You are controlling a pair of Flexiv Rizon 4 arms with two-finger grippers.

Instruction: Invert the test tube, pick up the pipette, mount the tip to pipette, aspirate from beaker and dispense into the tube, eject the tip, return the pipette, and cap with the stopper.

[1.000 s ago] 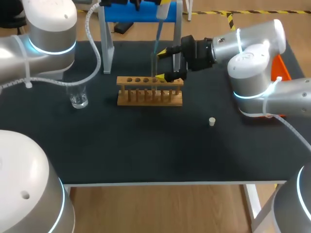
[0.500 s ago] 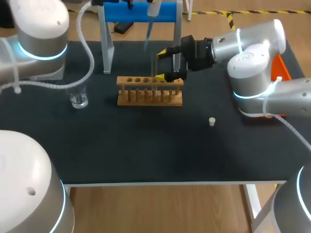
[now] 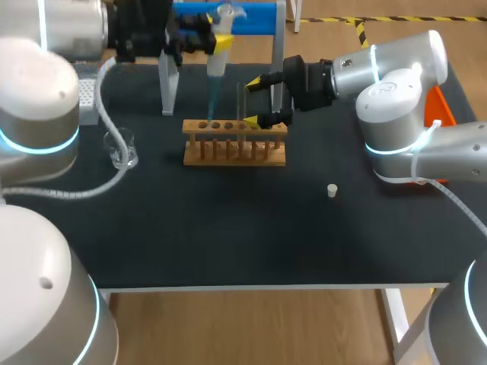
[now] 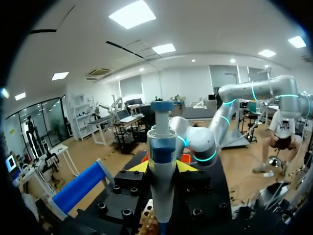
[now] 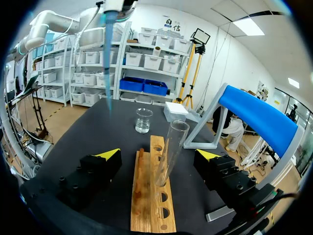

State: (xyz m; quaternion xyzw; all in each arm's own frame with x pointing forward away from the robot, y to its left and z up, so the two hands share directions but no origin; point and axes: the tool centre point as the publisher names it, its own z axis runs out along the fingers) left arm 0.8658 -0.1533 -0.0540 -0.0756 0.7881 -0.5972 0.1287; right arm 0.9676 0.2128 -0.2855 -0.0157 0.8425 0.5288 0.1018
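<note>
Clamping the pipette [image 4: 162, 147], left claw [image 4: 162, 167] hangs its tip [image 3: 213, 95] above the wooden rack [image 3: 234, 144]; right claw [image 5: 159, 155] stands spread apart, test tube [image 5: 169, 147] upright between its fingers in the rack; stopper [image 3: 332, 190] lies on the counter [image 3: 228, 228].

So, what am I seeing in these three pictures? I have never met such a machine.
This is a two-armed robot at a black table. One picture looks down from above; the two round ones come from wrist cameras. The left gripper holds a white-and-blue plastic pipette, tip downward. The right gripper stands open around a clear glass test tube in the wooden rack. A small glass beaker and a small white stopper also stand on the table.
</note>
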